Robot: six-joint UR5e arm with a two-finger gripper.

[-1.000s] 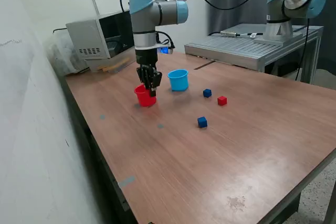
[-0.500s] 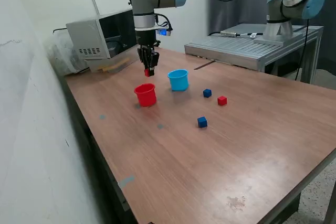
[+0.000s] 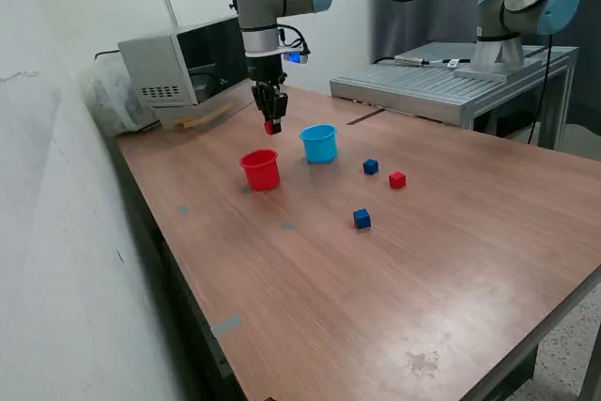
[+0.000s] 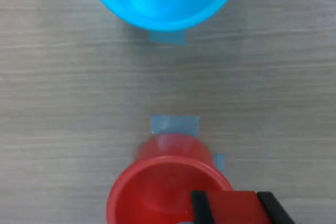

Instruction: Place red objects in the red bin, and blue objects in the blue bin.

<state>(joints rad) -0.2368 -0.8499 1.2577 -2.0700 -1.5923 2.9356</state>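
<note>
1. The tool point(image 3: 272, 125) hangs in the air, clenched on a red cube point(image 3: 271, 127), above the desk point(image 3: 451, 269).
2. The red cup point(image 3: 260, 170) stands at about seven o'clock from the tool; the light blue cup point(image 3: 319, 143) stands beside it at two o'clock.
3. A blue cube point(image 3: 371, 167), a second red cube point(image 3: 397, 179) and another blue cube point(image 3: 362, 219) lie apart on the desk at the exterior view's right of the cups.

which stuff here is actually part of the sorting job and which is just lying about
Job: red cup, light blue cup, red cube in the gripper, red cube on the table, two blue cubes.
Lying about: grey box, metal rack.
</note>
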